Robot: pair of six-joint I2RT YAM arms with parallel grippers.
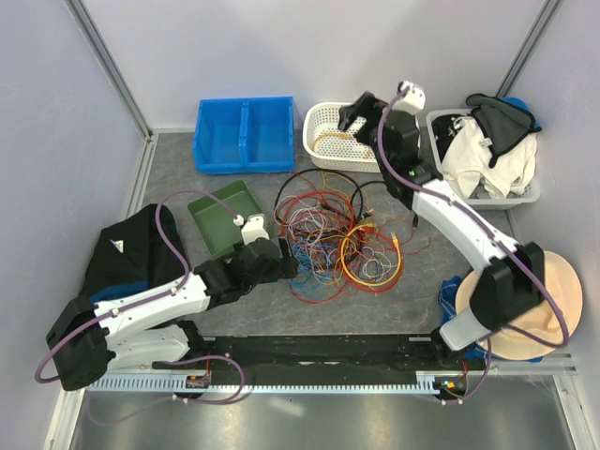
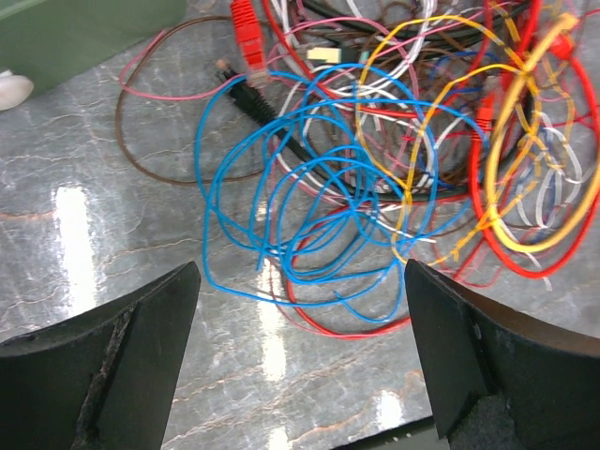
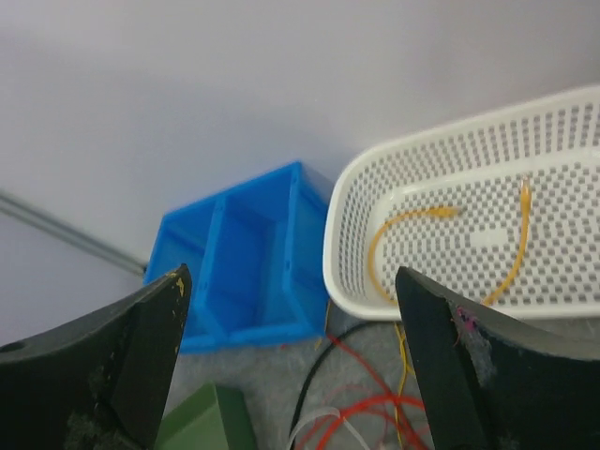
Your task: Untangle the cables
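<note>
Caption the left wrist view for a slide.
Open left gripper above a looped blue cable beside the multicoloured tangle of cables.

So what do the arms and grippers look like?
The left arm and right arm have white links, black joints and a purple hose along each. The left gripper and right gripper have black fingers; the right's carry yellow and pink flecks.

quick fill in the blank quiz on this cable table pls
The blue bin has ____ compartments.
One yellow-orange cable lies in the ____ basket.
The left gripper faces the cables with jaws ____.
The loops nearest it are ____.
Missing words: two; white; open; blue.
</note>
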